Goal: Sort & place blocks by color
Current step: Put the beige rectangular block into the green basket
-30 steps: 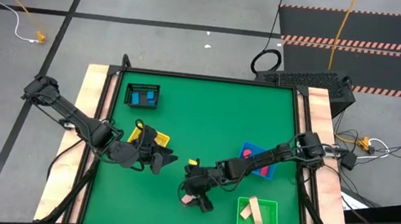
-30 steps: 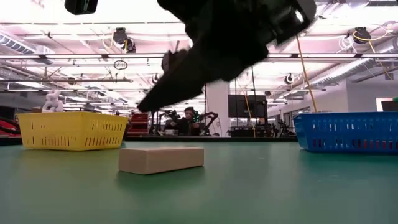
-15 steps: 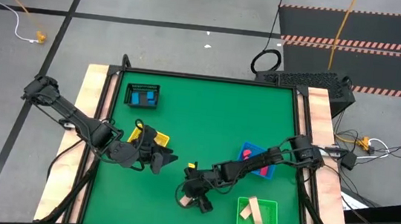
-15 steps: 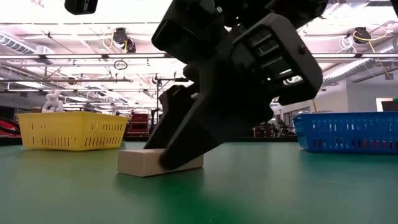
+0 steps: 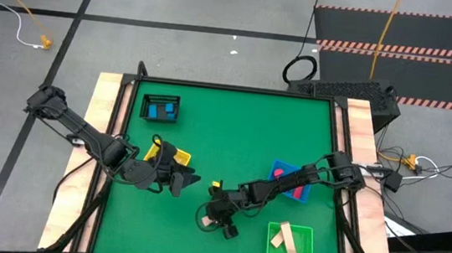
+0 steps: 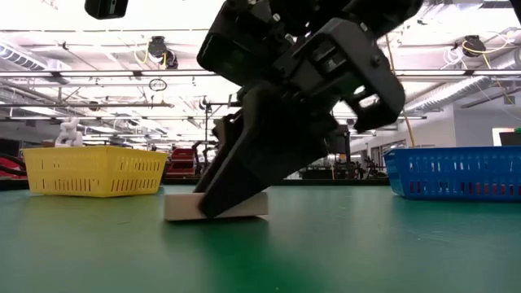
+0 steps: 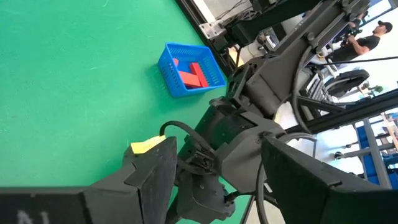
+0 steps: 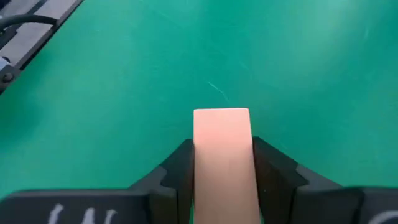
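Note:
A pale tan block [image 8: 222,149] lies flat on the green table [image 5: 233,136] near its front edge, and my right gripper [image 5: 214,220] is shut on it. The low view shows the same block [image 6: 181,207] partly behind the dark fingers [image 6: 236,183]. My left gripper [image 5: 186,178] hovers open to the block's left, in front of the yellow tray [image 5: 169,153], with nothing between its fingers [image 7: 152,177]. My right gripper pinches the tan block's two long sides [image 8: 198,163] between its two fingers [image 8: 179,169]. The fingers slant down from the table's right side. The block rests flat on the table [image 6: 244,213] and sticks out beyond the fingertips [image 8: 222,121].
A blue tray [image 5: 288,180] with red blocks stands right of centre. A green tray [image 5: 291,241] with tan blocks is at the near right. A black tray [image 5: 160,109] with blue blocks is at the far left. Bare green table lies between them.
My right gripper has come down from above the tan block and moved a little toward the table's near left, so that its fingers now stand on the block's two sides. The block has shifted slightly on the table. My left gripper has kept still.

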{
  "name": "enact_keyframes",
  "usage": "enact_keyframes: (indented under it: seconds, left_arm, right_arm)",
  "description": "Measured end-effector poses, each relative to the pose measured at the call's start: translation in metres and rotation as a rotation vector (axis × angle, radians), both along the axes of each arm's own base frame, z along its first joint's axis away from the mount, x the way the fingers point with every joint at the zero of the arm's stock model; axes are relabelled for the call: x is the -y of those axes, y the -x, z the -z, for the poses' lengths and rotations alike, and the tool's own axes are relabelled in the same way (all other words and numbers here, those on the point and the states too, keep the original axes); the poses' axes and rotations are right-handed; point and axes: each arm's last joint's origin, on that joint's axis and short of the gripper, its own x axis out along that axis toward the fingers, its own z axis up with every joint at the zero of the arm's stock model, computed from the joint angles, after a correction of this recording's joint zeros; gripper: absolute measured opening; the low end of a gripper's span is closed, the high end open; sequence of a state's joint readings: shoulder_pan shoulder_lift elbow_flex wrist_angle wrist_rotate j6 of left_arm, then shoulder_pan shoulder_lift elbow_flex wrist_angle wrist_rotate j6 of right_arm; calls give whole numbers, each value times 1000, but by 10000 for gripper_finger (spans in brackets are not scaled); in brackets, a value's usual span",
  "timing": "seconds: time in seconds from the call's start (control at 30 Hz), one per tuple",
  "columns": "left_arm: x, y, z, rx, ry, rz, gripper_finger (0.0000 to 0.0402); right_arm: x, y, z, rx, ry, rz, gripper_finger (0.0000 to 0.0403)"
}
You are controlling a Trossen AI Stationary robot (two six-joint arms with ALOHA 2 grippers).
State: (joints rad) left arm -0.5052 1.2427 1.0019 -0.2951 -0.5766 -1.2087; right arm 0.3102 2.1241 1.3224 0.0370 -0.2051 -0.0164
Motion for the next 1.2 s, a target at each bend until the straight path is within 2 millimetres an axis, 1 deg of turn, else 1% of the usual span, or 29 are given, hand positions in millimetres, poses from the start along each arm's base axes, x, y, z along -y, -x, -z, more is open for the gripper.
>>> enact_keyframes:
  seconds: [0.07,0.2,0.3,0.4,0.5,0.63,0.73,0.8,0.87,0.93,1.07,1.2]
  left_arm:
    - [0,0,0,-1,-6,2,234]
    - [0,0,0,-5,-33,15,234]
    - [-1,-1,0,-8,-48,17,234]
    - [-3,-2,0,-10,-59,14,234]
    - [-6,-3,0,-13,-77,12,234]
    - [-11,-5,0,-17,-89,-3,234]
    - [-15,-6,0,-18,-98,-14,234]
    - [-17,-7,0,-19,-99,-22,234]
    - [-19,-8,0,-19,-99,-29,234]
    - [-21,-9,0,-20,-100,-35,234]
    - [-24,-10,0,-21,-106,-45,234]
    - [-26,-11,0,-20,-101,-55,234]
  right_arm:
    - [4,3,-3,-48,2,22,111]
    - [15,14,-21,-131,34,53,111]
    - [25,26,-40,-190,51,86,111]
    - [33,39,-70,-227,30,135,111]
    - [37,57,-98,-273,5,187,111]
    - [33,86,-129,-333,-16,221,111]
    - [26,113,-147,-401,-3,209,111]
    - [19,130,-154,-450,11,198,111]
    - [14,146,-156,-488,1,220,111]
    - [10,163,-152,-530,-19,264,111]
    - [3,193,-128,-600,-61,340,112]
    - [-10,215,-102,-584,-227,390,114]
